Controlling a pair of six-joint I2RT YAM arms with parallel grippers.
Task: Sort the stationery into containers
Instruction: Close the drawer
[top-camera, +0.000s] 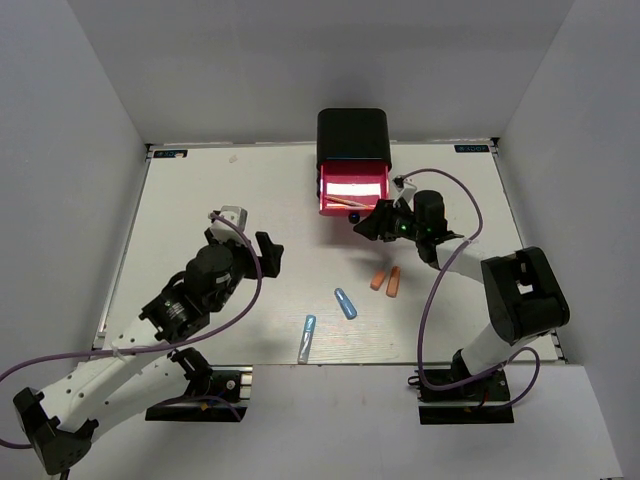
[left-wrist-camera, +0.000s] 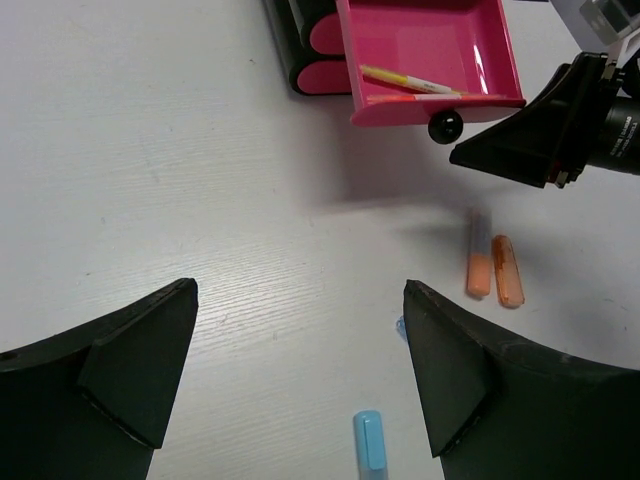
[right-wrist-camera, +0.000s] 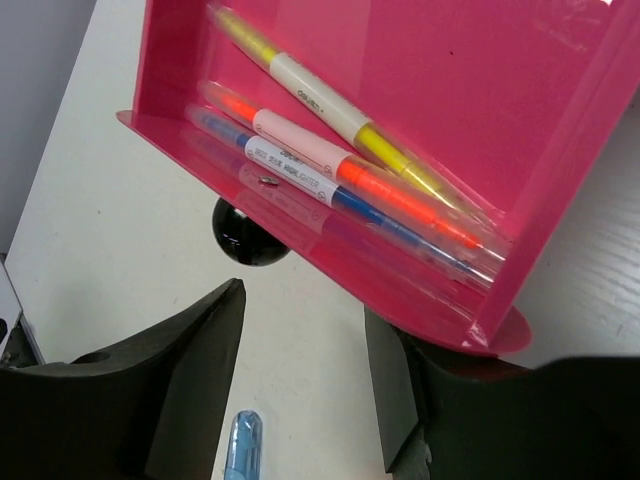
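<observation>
The black cabinet (top-camera: 352, 135) stands at the back with one pink drawer (top-camera: 352, 188) pulled open. In the right wrist view the drawer (right-wrist-camera: 560, 150) holds a yellow pen (right-wrist-camera: 330, 110), an orange-red pen (right-wrist-camera: 350, 165) and a thin blue pen (right-wrist-camera: 330, 195). My right gripper (top-camera: 375, 222) is open and empty just in front of the drawer, beside its black knob (right-wrist-camera: 250, 232). Two orange markers (top-camera: 386, 281), a short blue marker (top-camera: 345, 303) and a light blue pen (top-camera: 307, 337) lie on the table. My left gripper (top-camera: 262, 255) is open and empty, left of them.
Two more pink drawers (left-wrist-camera: 325, 55) are shut in the cabinet below the open one. The white table (top-camera: 200, 200) is walled by grey panels on the left, back and right. The right arm's cable loops over the table's right side.
</observation>
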